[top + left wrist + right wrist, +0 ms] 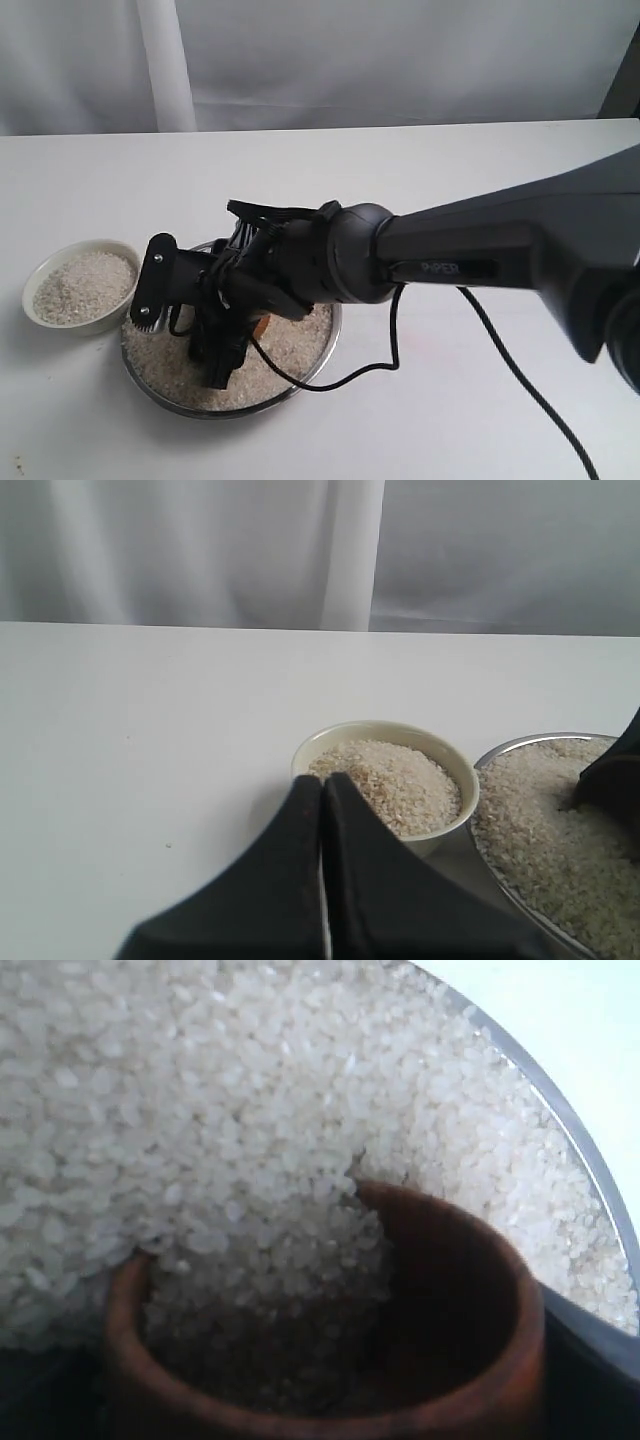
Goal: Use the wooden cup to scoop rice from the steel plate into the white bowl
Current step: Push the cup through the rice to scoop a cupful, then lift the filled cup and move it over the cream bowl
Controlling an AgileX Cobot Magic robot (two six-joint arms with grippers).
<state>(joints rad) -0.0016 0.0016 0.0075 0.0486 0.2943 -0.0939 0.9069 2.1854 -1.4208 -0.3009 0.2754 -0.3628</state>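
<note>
The right claw [222,365] clasps the smooth reddish wooden cup [450,1360], dipped into grainy rice [200,1110] in the shiny steel plate [585,1155] below it; "PiPER" marks its arm [500,250]. The left claw [321,780] is pinched together.

A plain white table [470,170] fills the lower part of the exterior view, its surface matte and evenly lit. Behind its far edge hangs a white curtain [400,50] with soft vertical folds, one broad pale fold [165,65] standing out. Light is diffuse, shadows faint. A dark strip [626,70] cuts the upper right corner.
</note>
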